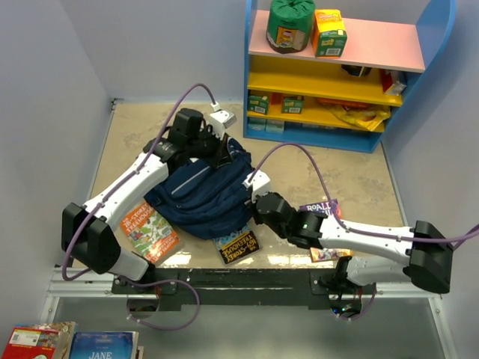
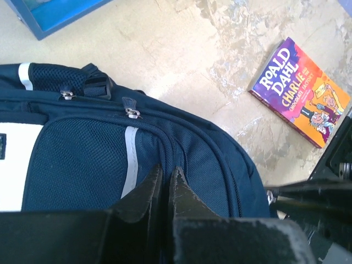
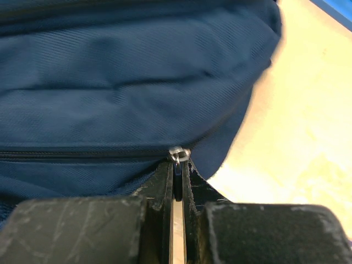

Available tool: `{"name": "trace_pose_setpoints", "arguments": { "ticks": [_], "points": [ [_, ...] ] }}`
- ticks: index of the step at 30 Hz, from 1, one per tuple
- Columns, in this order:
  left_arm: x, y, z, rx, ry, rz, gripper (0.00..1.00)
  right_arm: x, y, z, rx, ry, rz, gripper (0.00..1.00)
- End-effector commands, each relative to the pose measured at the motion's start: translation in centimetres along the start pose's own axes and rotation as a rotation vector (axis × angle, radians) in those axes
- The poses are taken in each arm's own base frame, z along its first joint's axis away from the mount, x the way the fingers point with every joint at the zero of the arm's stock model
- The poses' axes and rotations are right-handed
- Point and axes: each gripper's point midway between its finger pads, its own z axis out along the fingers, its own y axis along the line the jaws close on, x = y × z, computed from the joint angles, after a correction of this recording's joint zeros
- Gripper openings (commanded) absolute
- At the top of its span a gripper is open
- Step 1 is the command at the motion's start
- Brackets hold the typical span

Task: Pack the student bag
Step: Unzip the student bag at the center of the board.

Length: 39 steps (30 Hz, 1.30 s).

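The student bag (image 1: 198,196) lies mid-table. The right gripper (image 3: 177,168) pinches its zipper pull (image 3: 177,157), and the left gripper (image 2: 166,171) is pressed together on fabric at its far end. A Roald Dahl book (image 2: 301,91) lies beside the bag unpacked, so packing seems barely begun.

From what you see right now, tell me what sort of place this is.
Likely a staged classroom or study corner: a colourful shelf, a Roald Dahl book and the student bag.

Black book (image 1: 238,245): upper part under student bag (image 1: 202,196). Roald Dahl book (image 1: 322,209): middle hidden beneath right arm (image 1: 367,235). Zipper pull (image 3: 177,165): tab buried between right gripper (image 3: 177,171) fingers. Bag's far edge blurred.
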Motion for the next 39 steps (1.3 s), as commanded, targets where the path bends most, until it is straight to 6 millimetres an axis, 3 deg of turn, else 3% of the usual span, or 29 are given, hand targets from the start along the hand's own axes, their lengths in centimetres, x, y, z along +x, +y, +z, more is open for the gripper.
{"name": "trace_pose_setpoints", "arguments": {
  "ticks": [1, 5, 14, 20, 21, 25, 26, 29, 31, 32, 35, 39],
  "points": [
    [-3.5, -1.1, 1.8, 0.045, -0.137, 0.031, 0.0, -3.8, 5.1, -0.1, -0.13, -0.08, -0.015, 0.0],
    [-3.8, -1.5, 3.9, 0.052, -0.135, 0.033, 0.0, -3.8, 8.0, -0.7, -0.178, -0.074, -0.045, 0.0],
    [-4.2, -1.3, 6.9, 0.032, -0.147, -0.036, 0.0, -5.3, 11.3, -1.9, -0.26, -0.093, -0.065, 0.0],
    [-4.0, -4.8, 8.0, 0.101, -0.136, -0.02, 0.0, -7.0, 14.6, -0.5, -0.317, -0.11, -0.068, 0.0],
    [-3.9, -5.6, 8.1, 0.122, -0.133, -0.012, 0.0, -6.0, 15.0, 0.5, -0.309, -0.08, -0.084, 0.0],
    [-4.2, -6.9, 7.9, 0.172, -0.134, 0.02, 0.0, -5.6, 14.3, 1.1, -0.249, -0.061, -0.062, 0.0],
    [-4.5, -6.9, 7.6, 0.171, -0.142, 0.044, 0.0, -4.6, 13.4, 1.1, -0.228, -0.052, -0.057, 0.0],
    [-4.2, -7.0, 7.5, 0.184, -0.135, 0.048, 0.0, -5.2, 12.6, 0.2, -0.229, -0.102, -0.023, 0.0],
    [-4.2, -7.4, 7.9, 0.191, -0.139, 0.036, 0.0, -5.6, 13.8, 0.3, -0.278, -0.115, -0.022, 0.0],
    [-4.4, -7.4, 8.4, 0.185, -0.136, 0.032, 0.0, -7.2, 15.1, 0.3, -0.32, -0.139, -0.037, 0.0],
    [-4.9, -7.3, 9.1, 0.15, -0.138, 0.042, 0.0, -8.9, 17.6, 0.1, -0.394, -0.136, -0.076, 0.0],
    [-4.6, -6.6, 9.6, 0.115, -0.133, 0.052, 0.0, -9.6, 20.0, -1.5, -0.536, -0.156, -0.05, 0.01]
  ]
}}
